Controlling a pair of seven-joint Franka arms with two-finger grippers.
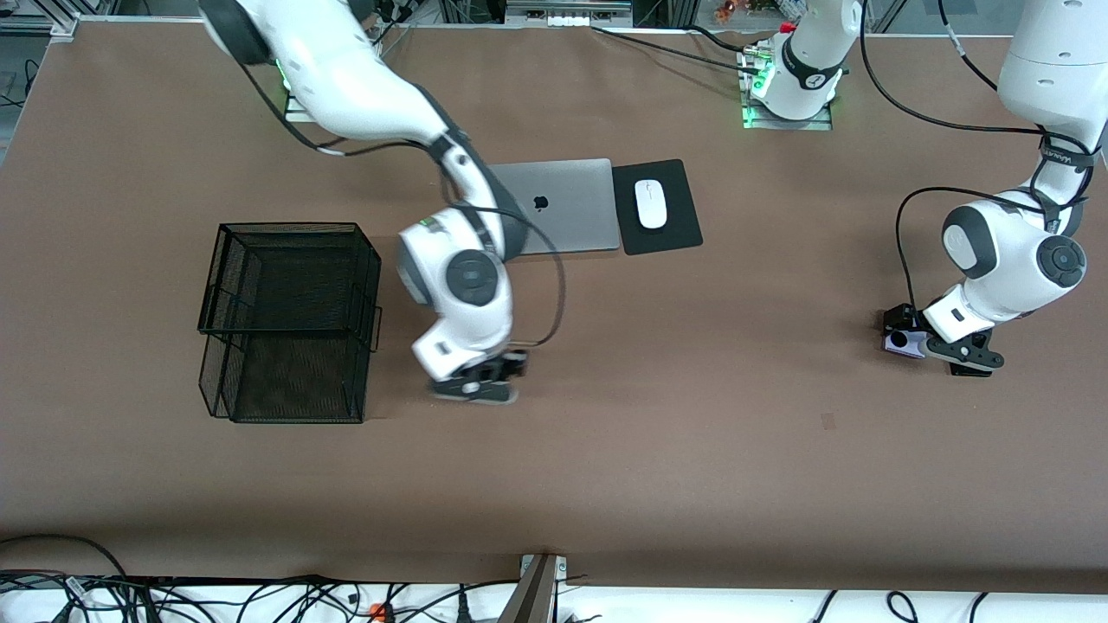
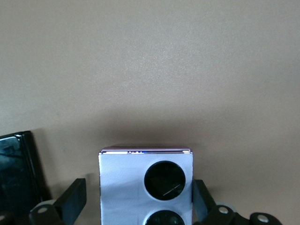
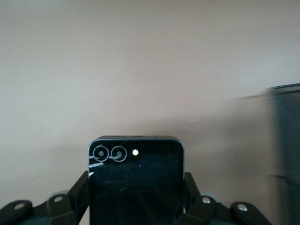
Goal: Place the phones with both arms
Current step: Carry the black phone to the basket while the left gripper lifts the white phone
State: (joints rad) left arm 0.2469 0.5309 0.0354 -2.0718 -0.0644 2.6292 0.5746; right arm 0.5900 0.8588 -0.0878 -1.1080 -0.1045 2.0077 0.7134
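- Wire mesh basket: stands toward the right arm's end of the table; no phone is visible in it, so by the look of it nothing has been placed.
- Right gripper: low over bare table just beside the basket. The right wrist view shows its fingers closed against both edges of a long black phone, camera end outward. One phone judged in hand, delivery outstanding.
- Grey laptop and white mouse on its black pad: near the robots' bases, not part of the job.
- Left gripper: down at the table toward the left arm's end. Its fingers flank the lilac phone; they are still open, so judged not yet gripping.
- Small black phone: lies flat just beside the lilac one, ungripped; still to be handled.
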